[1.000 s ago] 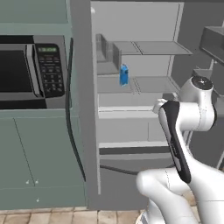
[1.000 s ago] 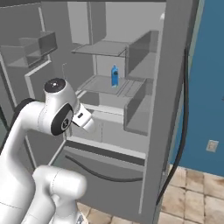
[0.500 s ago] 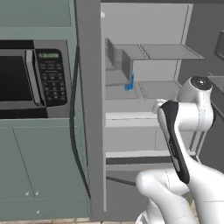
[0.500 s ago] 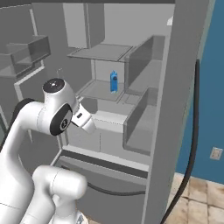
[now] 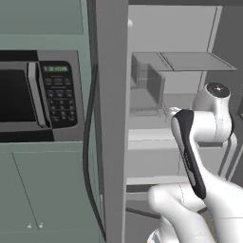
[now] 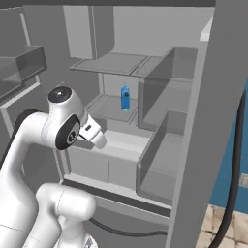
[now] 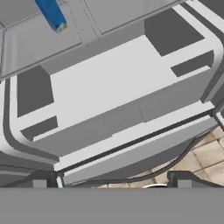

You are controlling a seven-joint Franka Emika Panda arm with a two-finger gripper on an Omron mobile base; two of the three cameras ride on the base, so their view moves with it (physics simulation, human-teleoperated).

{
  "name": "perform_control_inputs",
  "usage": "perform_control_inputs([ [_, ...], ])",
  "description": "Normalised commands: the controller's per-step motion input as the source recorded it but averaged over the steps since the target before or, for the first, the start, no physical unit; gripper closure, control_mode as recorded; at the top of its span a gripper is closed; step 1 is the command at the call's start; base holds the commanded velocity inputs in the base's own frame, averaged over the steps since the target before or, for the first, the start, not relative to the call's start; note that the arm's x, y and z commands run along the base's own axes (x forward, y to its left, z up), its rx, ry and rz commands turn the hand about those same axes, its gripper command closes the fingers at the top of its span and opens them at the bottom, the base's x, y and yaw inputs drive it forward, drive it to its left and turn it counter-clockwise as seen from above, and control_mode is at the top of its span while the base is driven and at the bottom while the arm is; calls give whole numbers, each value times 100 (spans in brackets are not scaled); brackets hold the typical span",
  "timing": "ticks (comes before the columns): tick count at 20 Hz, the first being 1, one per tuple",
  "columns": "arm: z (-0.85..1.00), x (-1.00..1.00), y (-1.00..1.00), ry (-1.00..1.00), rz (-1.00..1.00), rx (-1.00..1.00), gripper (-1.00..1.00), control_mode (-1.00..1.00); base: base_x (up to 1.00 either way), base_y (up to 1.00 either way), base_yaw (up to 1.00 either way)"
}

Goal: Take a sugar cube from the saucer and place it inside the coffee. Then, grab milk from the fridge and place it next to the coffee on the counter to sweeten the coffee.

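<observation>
The gripper (image 7: 109,178) points down toward the lower part of the fridge (image 6: 160,193), its jaws spread fully apart and empty. In the hand view the two dark finger tips stand well apart at the bottom edge, with nothing between them. This posture suits an approach: wide jaws can pass on either side of a slim carton without a prior adjustment.

Beyond the finger tips lie the pale drawers (image 7: 113,100) and the dark door seal of the compartment. The hand is tilted down, so the drawer fronts and a strip of tiled floor fall under it instead of the target.

The milk (image 6: 125,98) stands upright on a middle shelf (image 6: 104,106), near the back wall and left of a grey divider panel. In the hand view it appears as a blue carton at the upper left corner, well apart from the jaws. Upright placement keeps its narrow sides open to a side grasp.

In the left base view the arm's elbow rises before the open compartment, and the microwave (image 5: 40,90) sits left of the fridge wall.

Judgement: the fetch step is in hand; the hand must rise and level toward the carton's shelf.
</observation>
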Motion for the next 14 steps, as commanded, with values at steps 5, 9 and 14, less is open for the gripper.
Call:
perform_control_inputs([
  [5, 0, 0, 0, 0, 0, 0, -100, 100, 50, 14, 0],
  [9, 1, 13, 3, -3, 0, -2, -100, -100, 34, 8, 0],
  [14, 18, 80, 2, -9, 0, -9, -100, -100, 0, 0, 0],
])
